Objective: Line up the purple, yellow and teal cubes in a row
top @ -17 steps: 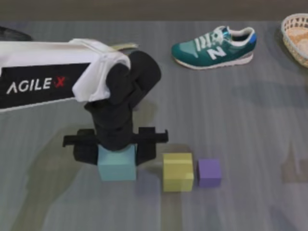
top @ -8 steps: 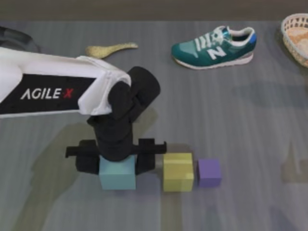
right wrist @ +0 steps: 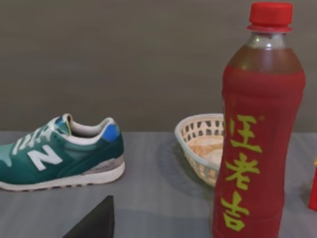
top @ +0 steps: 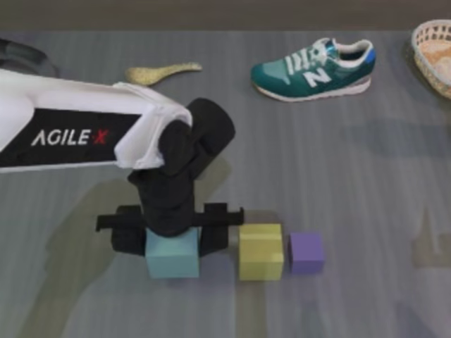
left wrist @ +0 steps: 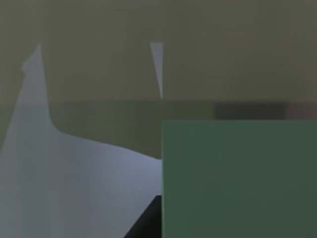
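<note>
The teal cube rests on the table near the front, with my left gripper shut on it, one finger on each side. The yellow cube stands just to its right, across a gap that holds the other finger. The small purple cube sits next to the yellow one. All three lie on about the same line. In the left wrist view the teal cube fills the lower right of the frame close up. My right gripper is parked outside the top view.
A dark teal sneaker lies at the back, a tan spoon-like piece at the back left, and a wicker basket at the back right corner. The right wrist view shows a red bottle close by.
My left arm came down and toward the front with the teal cube a second ago. Over the last half second it has stayed still.
</note>
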Controlling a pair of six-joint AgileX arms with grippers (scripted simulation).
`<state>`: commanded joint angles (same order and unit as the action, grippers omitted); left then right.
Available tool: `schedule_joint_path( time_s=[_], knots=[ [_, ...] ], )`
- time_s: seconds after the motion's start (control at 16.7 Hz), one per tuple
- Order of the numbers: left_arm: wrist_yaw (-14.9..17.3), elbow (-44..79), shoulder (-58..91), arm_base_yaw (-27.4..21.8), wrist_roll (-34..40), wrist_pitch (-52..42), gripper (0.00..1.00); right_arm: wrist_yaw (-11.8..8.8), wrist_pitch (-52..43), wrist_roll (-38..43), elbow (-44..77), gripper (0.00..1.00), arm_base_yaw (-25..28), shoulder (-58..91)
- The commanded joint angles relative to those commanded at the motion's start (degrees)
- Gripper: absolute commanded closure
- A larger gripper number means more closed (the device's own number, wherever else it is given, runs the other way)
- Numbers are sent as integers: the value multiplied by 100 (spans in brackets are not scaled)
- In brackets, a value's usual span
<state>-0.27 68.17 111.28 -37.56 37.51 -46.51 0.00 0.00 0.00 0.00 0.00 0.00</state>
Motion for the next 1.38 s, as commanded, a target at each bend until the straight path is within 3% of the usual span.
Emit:
schedule_joint_path(
  time_s=[0.24,0.3,0.9,1.38],
  knots=[
    [0,0,0,0,0,0,2,0,0,0,0,0,0,0],
    [0,0,0,0,0,0,0,0,0,0,0,0,0,0],
    [1,69,-34,11,8,-99,0,0,0,0,0,0,0,0],
    [-3,911,-564,98,25,-1481,0,0,0,0,0,0,0,0]
  ],
)
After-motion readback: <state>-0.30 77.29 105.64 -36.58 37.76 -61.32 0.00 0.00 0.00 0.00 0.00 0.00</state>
